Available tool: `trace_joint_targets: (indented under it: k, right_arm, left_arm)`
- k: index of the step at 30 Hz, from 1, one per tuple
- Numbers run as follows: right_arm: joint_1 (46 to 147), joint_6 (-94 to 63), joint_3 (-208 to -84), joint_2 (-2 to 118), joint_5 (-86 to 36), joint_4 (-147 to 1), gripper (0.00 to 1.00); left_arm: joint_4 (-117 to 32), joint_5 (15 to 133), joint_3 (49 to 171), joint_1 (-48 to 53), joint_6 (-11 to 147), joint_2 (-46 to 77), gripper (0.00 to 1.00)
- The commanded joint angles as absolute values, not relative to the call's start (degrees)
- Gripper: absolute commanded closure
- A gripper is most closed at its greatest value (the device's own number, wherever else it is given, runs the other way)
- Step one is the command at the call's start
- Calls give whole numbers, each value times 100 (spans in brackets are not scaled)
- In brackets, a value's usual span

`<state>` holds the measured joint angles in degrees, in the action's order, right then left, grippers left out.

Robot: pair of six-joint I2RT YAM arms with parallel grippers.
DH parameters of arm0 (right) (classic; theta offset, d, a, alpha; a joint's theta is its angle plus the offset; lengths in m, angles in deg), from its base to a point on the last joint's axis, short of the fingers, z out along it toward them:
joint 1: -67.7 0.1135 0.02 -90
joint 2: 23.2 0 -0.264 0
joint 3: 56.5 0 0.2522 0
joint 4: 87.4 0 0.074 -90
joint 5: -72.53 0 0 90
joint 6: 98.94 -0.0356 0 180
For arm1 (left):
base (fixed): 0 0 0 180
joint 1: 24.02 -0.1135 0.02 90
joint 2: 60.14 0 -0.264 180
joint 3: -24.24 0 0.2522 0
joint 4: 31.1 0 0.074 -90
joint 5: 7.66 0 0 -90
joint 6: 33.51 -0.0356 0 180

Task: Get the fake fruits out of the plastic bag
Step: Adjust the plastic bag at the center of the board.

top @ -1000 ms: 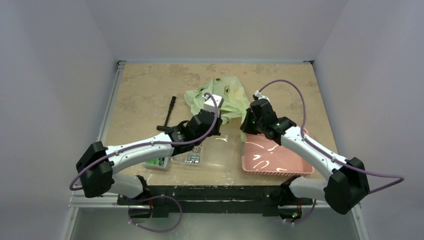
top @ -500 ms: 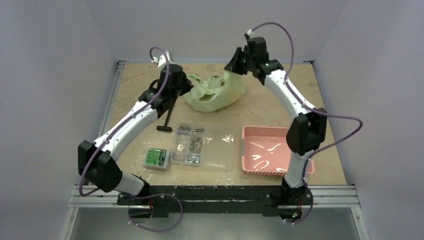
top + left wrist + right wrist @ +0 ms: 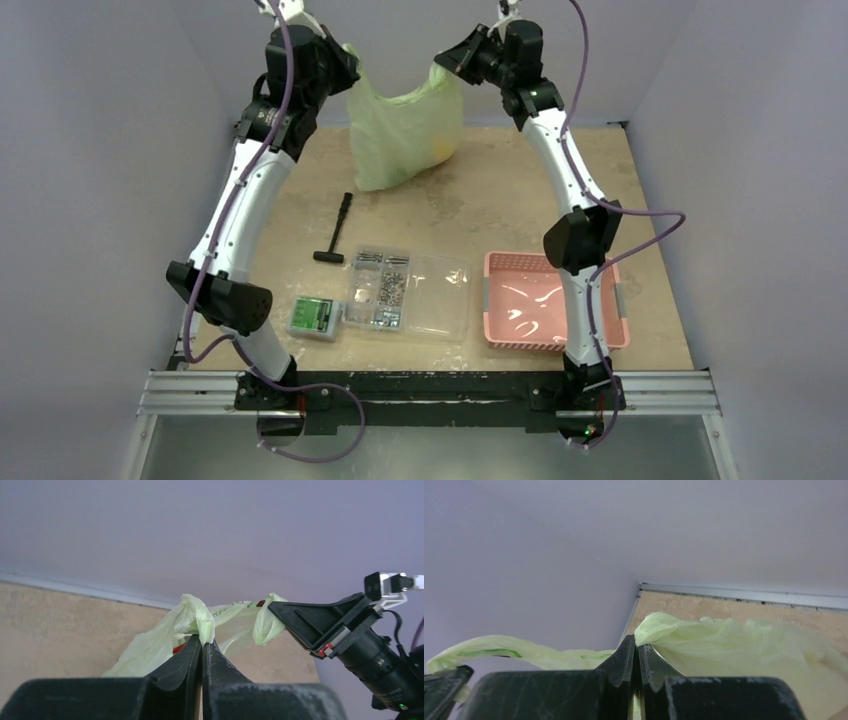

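Note:
The pale yellow-green plastic bag (image 3: 400, 130) hangs in the air above the far end of the table, stretched between both grippers. My left gripper (image 3: 345, 58) is shut on its left top corner (image 3: 200, 622). My right gripper (image 3: 448, 62) is shut on its right top corner (image 3: 659, 627). A yellow shape (image 3: 437, 152) shows through the bag at its lower right. A bit of red (image 3: 178, 649) shows inside the bag in the left wrist view. The other fruits are hidden in the bag.
On the table below lie a black T-handle tool (image 3: 334, 232), a clear compartmented box (image 3: 408, 293), a small green box (image 3: 314, 317) and a pink basket (image 3: 495, 275). The walls stand close behind the raised grippers.
Both arms have risen from the table to full height, lifting the bag off the tabletop; it now hangs stretched between the two grippers.

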<state>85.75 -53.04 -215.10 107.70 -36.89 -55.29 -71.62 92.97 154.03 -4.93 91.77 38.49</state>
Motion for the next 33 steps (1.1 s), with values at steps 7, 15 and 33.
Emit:
trace_joint_targets:
  k: [7,15,33]
  right_arm:
    - [7984,-5374,-20793,9628,-4629,-6618,100]
    - [7947,-3481,-16920,7850,-3769,-5897,100]
    - [7877,-2368,-15371,6408,807,-3848,47]
  left_arm:
    - [-7324,8293,15919,-450,8780,3382,100]
    - [-6204,8029,11426,496,9575,1547,100]
    - [-5967,8752,9032,2073,11102,146,100]
